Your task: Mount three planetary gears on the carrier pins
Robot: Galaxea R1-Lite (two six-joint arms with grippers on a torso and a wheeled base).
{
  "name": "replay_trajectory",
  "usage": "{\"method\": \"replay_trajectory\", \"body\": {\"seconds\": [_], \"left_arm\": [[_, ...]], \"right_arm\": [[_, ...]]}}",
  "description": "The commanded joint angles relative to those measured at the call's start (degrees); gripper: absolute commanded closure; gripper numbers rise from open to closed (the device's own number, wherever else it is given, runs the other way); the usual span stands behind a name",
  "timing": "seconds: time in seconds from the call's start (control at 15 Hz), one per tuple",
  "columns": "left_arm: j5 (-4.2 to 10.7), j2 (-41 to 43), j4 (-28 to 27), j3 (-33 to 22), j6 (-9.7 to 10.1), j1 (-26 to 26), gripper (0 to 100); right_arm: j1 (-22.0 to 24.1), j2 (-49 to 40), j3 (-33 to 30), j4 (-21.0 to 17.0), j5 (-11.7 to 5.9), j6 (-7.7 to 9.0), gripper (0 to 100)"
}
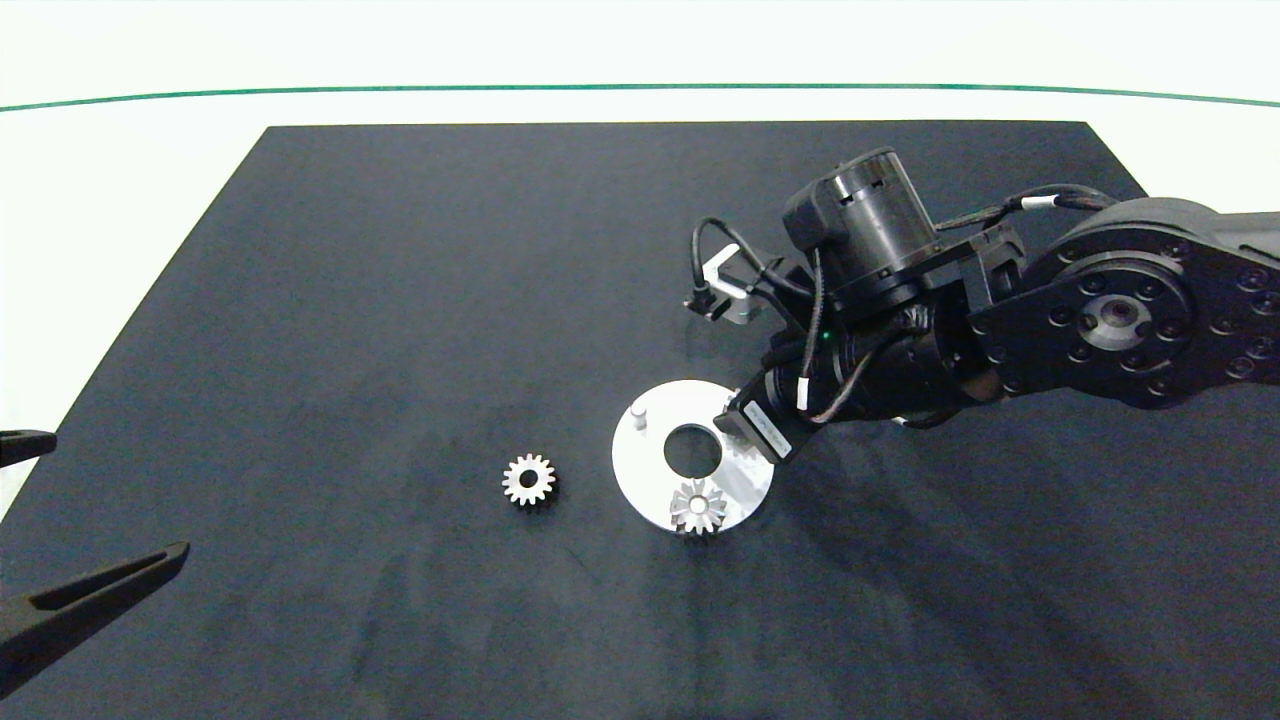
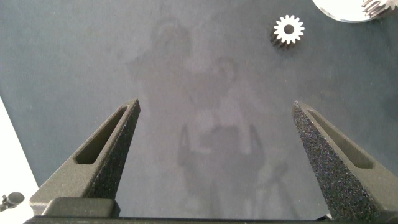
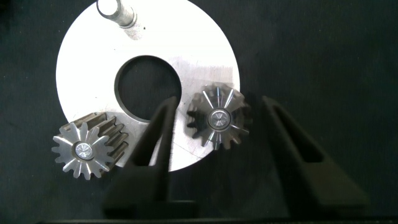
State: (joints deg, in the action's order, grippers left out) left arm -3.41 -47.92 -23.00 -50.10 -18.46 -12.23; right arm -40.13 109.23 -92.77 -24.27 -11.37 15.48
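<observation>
Over the white carrier disc [image 1: 640,470], right gripper [image 3: 214,134] stands open around a seated gear [image 3: 219,119]; one gear [image 1: 528,480] lies loose: small, rigid, slippery steel, best pinched across teeth. Left gripper [image 2: 214,155] open, parked.

A dark mat [image 1: 400,300] covers a white table [image 1: 120,200] — a green line [image 1: 400,90] crosses its far side.

text: none legible — white tag on right arm [image 1: 768,428] — unreadable
</observation>
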Motion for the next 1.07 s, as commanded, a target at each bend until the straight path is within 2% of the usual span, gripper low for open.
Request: {"method": "replay_trajectory", "body": {"seconds": [0.07,0.2,0.33,0.47,0.6,0.73,0.87,1.07], "left_arm": [[-0.01,0.02,-0.11,0.01,-0.09,0.01,0],[-0.01,0.02,-0.11,-0.08,-0.09,0.10,0],[-0.01,-0.15,-0.11,-0.08,-0.09,0.19,0],[-0.01,-0.42,-0.11,0.18,-0.09,0.01,0],[-0.01,-0.86,-0.20,0.88,-0.09,-0.17,0],[-0.01,-2.53,-0.11,1.94,-0.09,-0.25,0],[0.07,-4.64,0.06,3.17,0.09,-0.87,0],[1.57,-9.74,2.44,4.14,0.26,-2.63,0]], "right_arm": [[-0.03,0.02,-0.22,-0.16,-0.05,-0.01,0],[-0.56,-5.52,1.19,-0.51,-0.05,-1.68,0],[1.11,-15.45,5.14,-0.60,-0.23,-2.30,0],[7.88,-29.34,15.95,-0.51,-0.05,-2.47,0],[12.71,-40.85,28.96,0.01,0.12,-4.67,0],[14.64,-47.53,35.29,-0.16,-0.23,-4.85,0],[14.64,-51.04,39.16,-0.16,-0.40,-4.58,0],[14.56,-51.04,39.16,0.01,-0.40,-4.14,0]]}}
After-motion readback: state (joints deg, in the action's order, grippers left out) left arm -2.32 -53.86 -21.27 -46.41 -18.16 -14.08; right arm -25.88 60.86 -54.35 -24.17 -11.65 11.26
